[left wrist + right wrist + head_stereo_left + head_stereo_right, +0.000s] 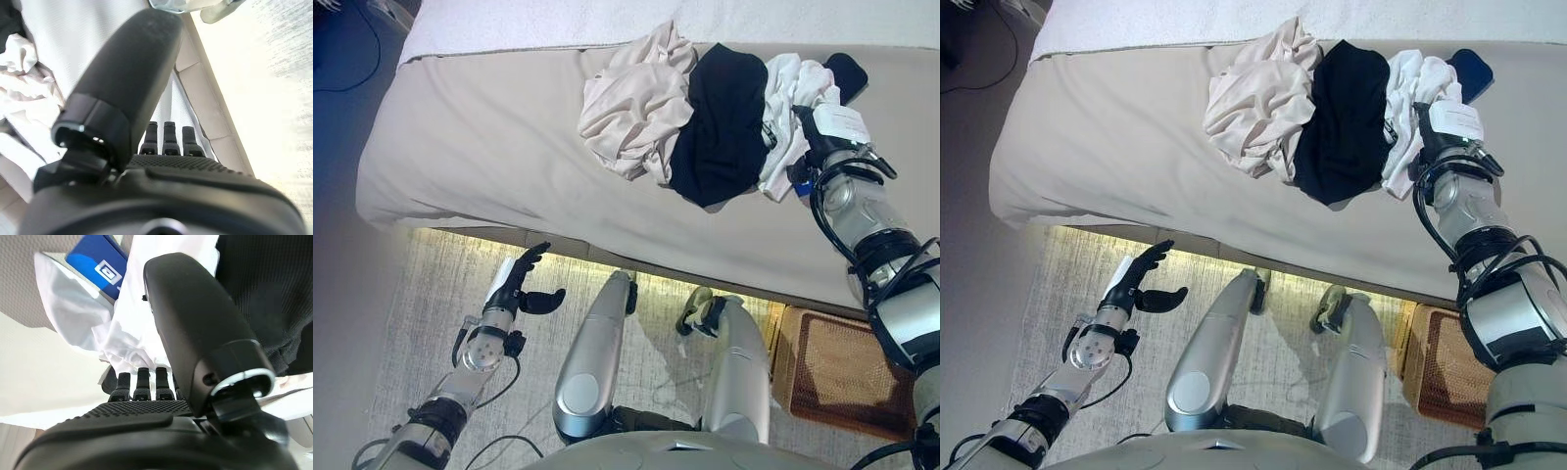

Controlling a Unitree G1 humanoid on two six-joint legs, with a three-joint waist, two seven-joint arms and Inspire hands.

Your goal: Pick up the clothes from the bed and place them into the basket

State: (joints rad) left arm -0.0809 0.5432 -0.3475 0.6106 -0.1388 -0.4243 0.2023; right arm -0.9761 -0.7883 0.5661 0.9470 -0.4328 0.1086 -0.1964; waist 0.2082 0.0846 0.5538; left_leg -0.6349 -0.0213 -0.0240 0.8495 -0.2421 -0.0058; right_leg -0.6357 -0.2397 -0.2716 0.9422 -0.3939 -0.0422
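A pile of clothes lies on the beige bed [489,137]: a cream garment [631,108], a black garment [724,122], a white garment [788,93] and a dark blue piece [847,70]. My right hand [806,129] is at the pile's right edge, against the white garment. In the right wrist view its fingers [139,384] are straight and run into the white cloth [78,318], with the thumb [195,333] straight above it and the blue piece [100,259] beyond. My left hand [521,284] is open and empty, low beside the bed's near edge.
A brown woven basket [832,372] stands on the floor at the lower right, beside the bed's near edge. A pale rug [431,294] covers the floor in front of the bed. A white cover [558,24] lies along the bed's far side.
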